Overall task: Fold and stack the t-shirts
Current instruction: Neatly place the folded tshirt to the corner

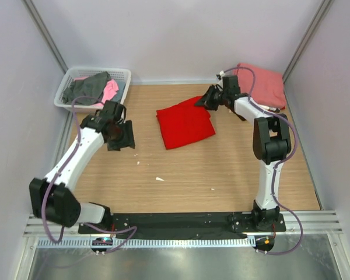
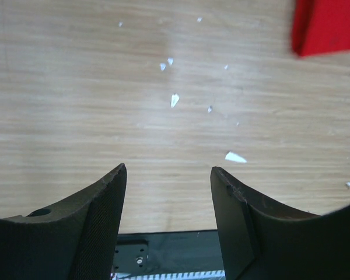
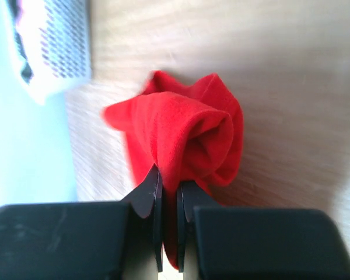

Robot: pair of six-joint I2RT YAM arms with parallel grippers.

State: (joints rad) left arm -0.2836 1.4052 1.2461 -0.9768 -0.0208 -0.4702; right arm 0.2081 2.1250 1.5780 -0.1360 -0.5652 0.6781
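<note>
A folded bright red t-shirt (image 1: 185, 123) lies on the wooden table at centre. My right gripper (image 1: 207, 99) is shut on its far right corner; in the right wrist view the red cloth (image 3: 184, 131) bunches up between the closed jaws (image 3: 170, 189). A folded salmon-pink t-shirt (image 1: 262, 84) lies at the back right, behind the right arm. My left gripper (image 1: 123, 135) is open and empty above bare table left of the red shirt; the left wrist view shows its spread fingers (image 2: 167, 175) and the shirt's corner (image 2: 329, 26) at top right.
A white lattice basket (image 1: 65, 87) at the back left holds grey (image 1: 88, 86) and pink (image 1: 109, 90) tees. Small white scraps (image 2: 235, 156) dot the table near the left gripper. Walls close in on the left, right and back.
</note>
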